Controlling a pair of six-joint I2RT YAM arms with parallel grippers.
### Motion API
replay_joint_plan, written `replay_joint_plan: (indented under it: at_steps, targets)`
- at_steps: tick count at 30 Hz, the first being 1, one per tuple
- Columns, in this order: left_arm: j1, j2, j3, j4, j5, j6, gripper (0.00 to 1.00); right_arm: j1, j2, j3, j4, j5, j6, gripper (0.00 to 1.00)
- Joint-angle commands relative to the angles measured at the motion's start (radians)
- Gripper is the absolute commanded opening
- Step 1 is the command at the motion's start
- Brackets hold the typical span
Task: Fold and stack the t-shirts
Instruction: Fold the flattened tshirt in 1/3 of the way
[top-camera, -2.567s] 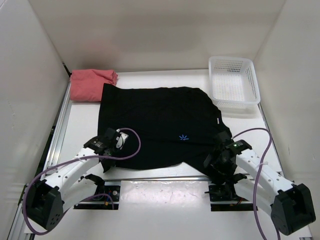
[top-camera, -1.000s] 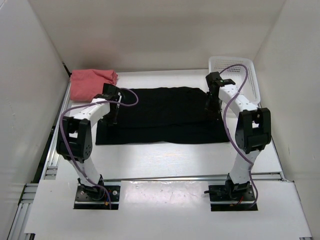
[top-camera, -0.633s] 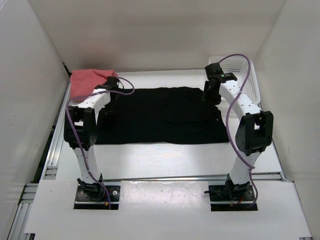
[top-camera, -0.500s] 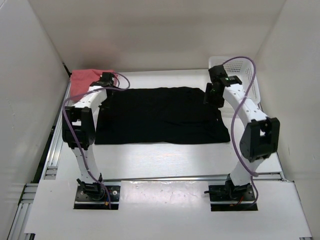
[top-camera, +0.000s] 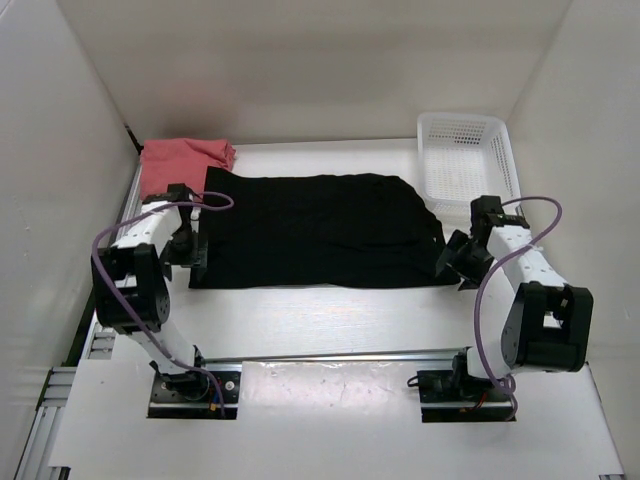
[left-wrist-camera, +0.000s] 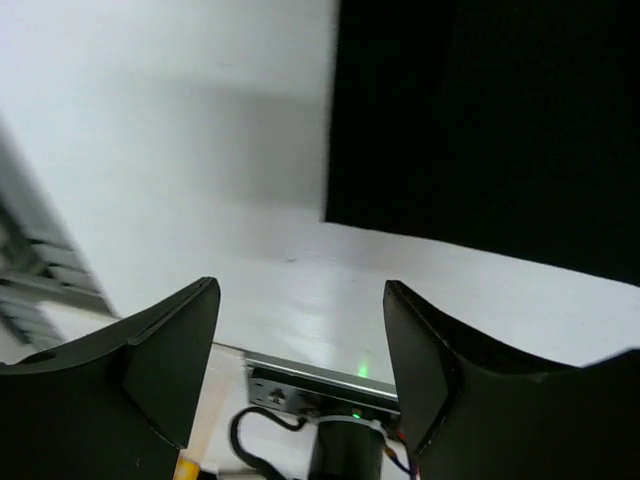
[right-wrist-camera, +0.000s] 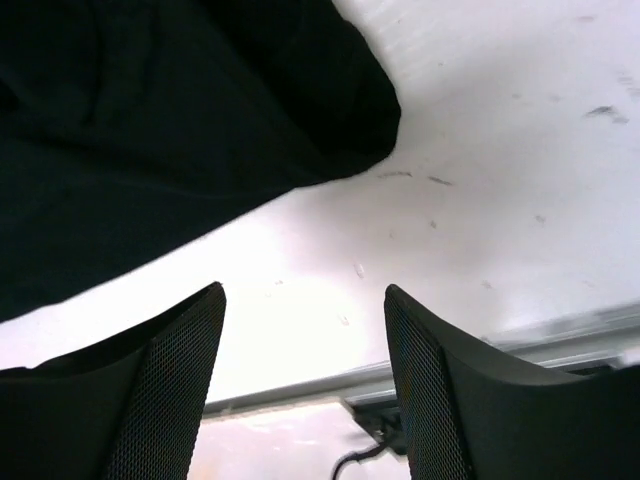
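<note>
A black t-shirt (top-camera: 315, 230) lies flat on the table, folded in half into a wide rectangle. A salmon pink t-shirt (top-camera: 183, 166) sits folded at the back left corner. My left gripper (top-camera: 190, 262) hangs open just off the black shirt's near left corner (left-wrist-camera: 345, 205), with nothing between its fingers (left-wrist-camera: 170, 345). My right gripper (top-camera: 453, 263) is open beside the shirt's near right corner (right-wrist-camera: 370, 120), also with nothing in it. In both wrist views white table, the metal rail and part of an arm base show between the jaws.
A white perforated basket (top-camera: 467, 158) stands at the back right. White walls close in the table on three sides. A metal rail (top-camera: 330, 357) runs along the near edge by the arm bases.
Both grippers let go of the black shirt's folded-over edge at the back, opened, and swung back toward its near corners. The shirt now lies folded in half.
</note>
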Motion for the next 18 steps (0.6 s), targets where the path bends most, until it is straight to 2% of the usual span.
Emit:
replay_joint_plan:
  at_steps: [1, 4, 7, 11, 13, 18]
  targets:
    - [0.014, 0.03, -0.019, 0.063, 0.154, -0.001, 0.78, -0.019, -0.007, -0.05, 0.162, -0.136, 0.019, 0.69]
    - [0.039, 0.071, 0.042, 0.082, 0.242, -0.001, 0.78, -0.019, 0.032, -0.071, 0.243, -0.138, 0.049, 0.7]
    - [0.039, 0.117, 0.064, 0.119, 0.242, -0.001, 0.79, -0.029, 0.083, -0.082, 0.273, -0.109, 0.074, 0.71]
    - [0.039, 0.196, 0.012, 0.149, 0.136, -0.001, 0.79, -0.038, 0.132, -0.091, 0.273, -0.08, 0.086, 0.71]
    - [0.053, 0.226, -0.01, 0.174, 0.136, -0.001, 0.79, -0.038, 0.141, -0.103, 0.273, -0.065, 0.095, 0.71]
    - [0.062, 0.249, 0.015, 0.186, 0.246, -0.001, 0.79, -0.047, 0.142, -0.122, 0.259, -0.019, 0.106, 0.71]
